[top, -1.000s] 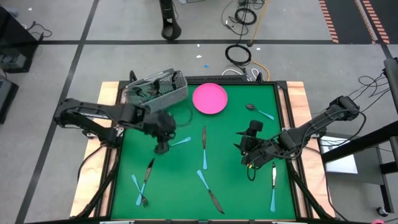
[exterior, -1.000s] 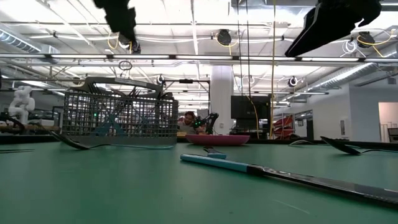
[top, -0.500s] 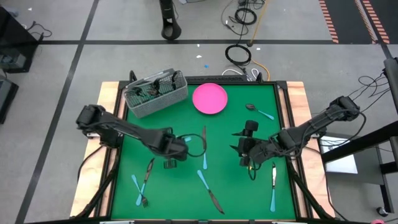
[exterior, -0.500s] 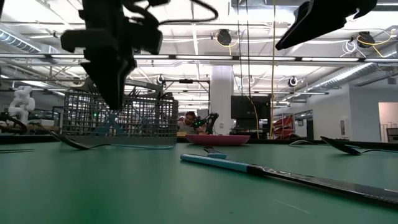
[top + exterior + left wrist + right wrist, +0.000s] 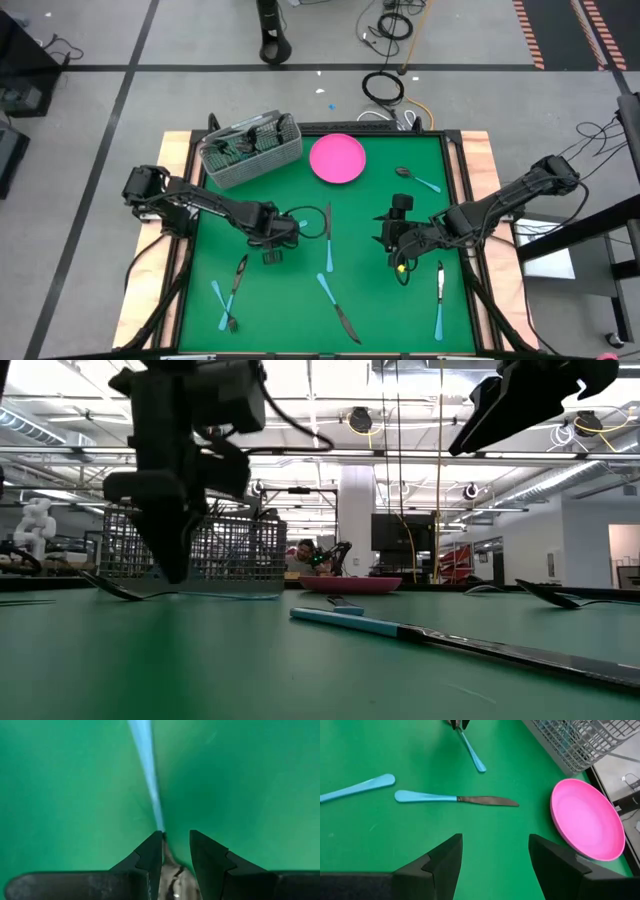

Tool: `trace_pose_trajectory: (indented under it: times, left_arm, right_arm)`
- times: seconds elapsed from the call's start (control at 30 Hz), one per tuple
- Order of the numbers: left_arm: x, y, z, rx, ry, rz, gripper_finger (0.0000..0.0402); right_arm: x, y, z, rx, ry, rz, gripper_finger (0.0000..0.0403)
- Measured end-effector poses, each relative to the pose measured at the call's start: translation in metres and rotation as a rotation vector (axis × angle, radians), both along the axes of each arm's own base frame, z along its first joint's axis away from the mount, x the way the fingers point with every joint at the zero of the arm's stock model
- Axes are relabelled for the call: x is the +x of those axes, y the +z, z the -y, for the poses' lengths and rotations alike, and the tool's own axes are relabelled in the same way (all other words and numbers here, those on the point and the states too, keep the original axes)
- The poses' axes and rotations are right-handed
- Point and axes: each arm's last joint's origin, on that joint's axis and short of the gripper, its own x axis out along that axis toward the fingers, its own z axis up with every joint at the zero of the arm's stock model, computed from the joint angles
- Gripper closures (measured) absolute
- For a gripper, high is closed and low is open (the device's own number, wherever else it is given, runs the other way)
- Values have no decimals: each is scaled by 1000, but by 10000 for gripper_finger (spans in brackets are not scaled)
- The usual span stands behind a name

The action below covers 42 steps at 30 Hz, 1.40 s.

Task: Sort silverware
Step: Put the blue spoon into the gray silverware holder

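My left gripper [image 5: 274, 246] points down at the table's middle left, low over a blue-handled utensil [image 5: 147, 770]. Its open fingers [image 5: 175, 834] stand on either side of the utensil's metal neck [image 5: 171, 870]; the right wrist view shows that gripper [image 5: 460, 724] at the end of the blue handle [image 5: 472, 755]. My right gripper [image 5: 400, 245] hangs open [image 5: 495, 862] above the table's right half, holding nothing. More silverware lies flat on the green mat: a blue-handled knife [image 5: 455, 798], another knife [image 5: 338, 305], a dark fork [image 5: 238, 275], a spoon [image 5: 415, 178].
A grey wire basket [image 5: 250, 148] stands at the far left with silverware in it, and a pink plate [image 5: 337, 158] sits beside it. Two more utensils [image 5: 439, 300] lie near the right edge, and others [image 5: 222, 305] lie near the front left.
My left gripper has come down from high above the table to just over the mat, shifting a little toward the near edge, and now straddles the blue-handled utensil. My right gripper has turned slightly in place.
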Motion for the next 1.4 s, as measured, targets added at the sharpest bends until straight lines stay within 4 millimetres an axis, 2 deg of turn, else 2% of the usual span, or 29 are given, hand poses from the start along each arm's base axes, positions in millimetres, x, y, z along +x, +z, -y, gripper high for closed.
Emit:
trace_pose_trajectory:
  times: [0.43,0.67,0.8,0.93,1.07,1.23,1.4]
  left_arm:
    - [-8,-17,-18,-28,26,-1,299]
    - [-12,-27,-19,-61,35,37,302]
    - [-13,-28,-18,-67,57,38,326]
    - [-13,-28,-17,-73,53,35,382]
    - [-13,-29,-17,-72,46,34,392]
    - [-9,-14,-17,-24,-10,-16,397]
    - [0,25,-19,128,-72,-80,398]
  right_arm:
    - [0,0,0,18,-14,12,186]
    - [0,0,0,21,-16,14,186]
    - [1,1,0,23,-16,20,186]
    - [1,1,0,22,-15,19,186]
    - [1,1,0,21,-14,19,186]
    - [1,1,0,20,-14,19,186]
    - [1,1,0,18,-15,18,186]
